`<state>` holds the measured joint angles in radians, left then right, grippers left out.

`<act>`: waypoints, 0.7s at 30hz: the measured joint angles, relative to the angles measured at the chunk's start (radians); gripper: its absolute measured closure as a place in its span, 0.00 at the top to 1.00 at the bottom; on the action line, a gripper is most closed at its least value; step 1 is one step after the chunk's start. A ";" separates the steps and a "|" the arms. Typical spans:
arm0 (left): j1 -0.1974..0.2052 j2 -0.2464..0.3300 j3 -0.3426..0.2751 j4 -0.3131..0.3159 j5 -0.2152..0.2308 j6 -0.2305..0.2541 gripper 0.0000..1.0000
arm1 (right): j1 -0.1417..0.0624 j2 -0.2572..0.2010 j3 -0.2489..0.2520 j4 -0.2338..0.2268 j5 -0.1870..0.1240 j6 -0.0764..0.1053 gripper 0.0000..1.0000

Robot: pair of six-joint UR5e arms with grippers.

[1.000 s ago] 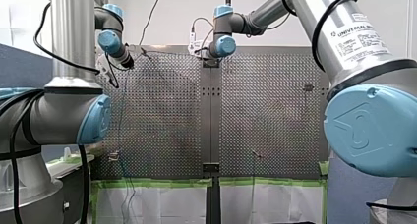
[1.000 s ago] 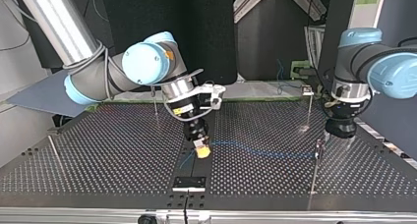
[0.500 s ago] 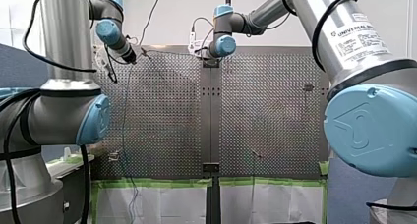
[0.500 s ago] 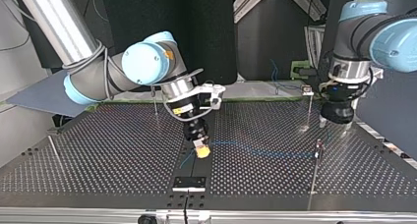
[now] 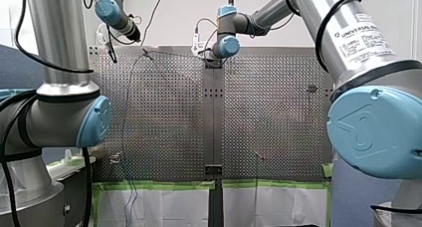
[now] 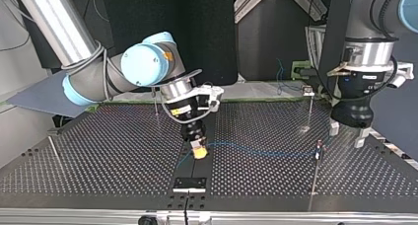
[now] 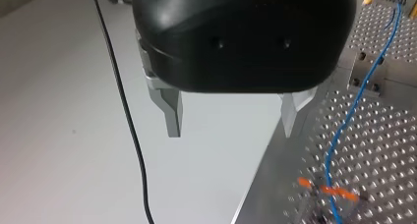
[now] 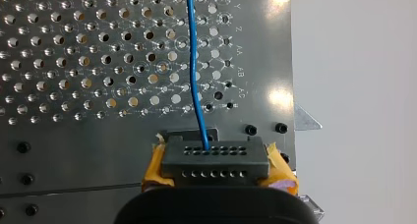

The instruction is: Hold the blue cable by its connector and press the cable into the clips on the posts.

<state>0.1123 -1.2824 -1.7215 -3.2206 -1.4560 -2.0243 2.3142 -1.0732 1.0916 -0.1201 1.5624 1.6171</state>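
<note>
In the right wrist view a dark grey connector [image 8: 215, 157] sits between my right gripper's yellow pads [image 8: 153, 171], and the blue cable [image 8: 193, 71] leaves it across the perforated plate. In the top view my right gripper [image 6: 199, 152] is shut on that connector near the table's middle. From there the blue cable [image 6: 261, 152] runs to a clip on a thin post [image 6: 318, 149]. My left gripper [image 6: 347, 134] hangs open just above and beside that post, holding nothing. In the left wrist view its metal fingers [image 7: 172, 115] stand wide apart, with the orange-marked clip [image 7: 327, 189] and cable [image 7: 344, 126] off to one side.
Other thin posts stand at the top view's back [image 6: 311, 104], back left [image 6: 155, 102] and far left [image 6: 54, 153]. A black bracket [image 6: 189, 183] lies at the near edge. A black wire [image 7: 123, 101] hangs beside my left gripper. In the front view the cable [image 5: 124, 117] trails down off the table.
My left gripper has risen away from the clip post, towards the top view's right, still open. My right gripper has edged slightly left with the connector.
</note>
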 joint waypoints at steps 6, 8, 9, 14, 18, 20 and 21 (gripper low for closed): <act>-0.027 0.006 -0.003 -0.019 -0.010 0.054 1.00 | 0.000 0.000 0.000 0.001 0.000 0.000 0.00; -0.036 0.005 -0.010 -0.024 -0.015 0.074 1.00 | 0.001 0.000 0.000 0.001 0.000 0.000 0.00; -0.039 0.003 -0.014 -0.025 -0.017 0.082 1.00 | 0.001 0.000 0.000 0.002 0.000 0.000 0.00; -0.060 -0.029 -0.025 -0.037 -0.048 0.129 1.00 | 0.005 0.000 0.000 0.004 0.000 0.000 0.00; -0.076 -0.048 -0.026 -0.042 -0.071 0.163 1.00 | 0.006 0.000 0.000 0.005 0.000 0.000 0.00; -0.083 -0.053 -0.026 -0.042 -0.083 0.181 1.00 | 0.006 0.000 0.000 0.005 0.000 0.000 0.00; -0.085 -0.054 -0.027 -0.042 -0.086 0.189 1.00 | 0.006 0.000 0.000 0.006 0.000 0.000 0.00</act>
<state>0.0269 -1.3368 -1.7480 -3.2626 -1.5419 -1.8352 2.3203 -1.0733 1.0918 -0.1146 1.5623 1.6171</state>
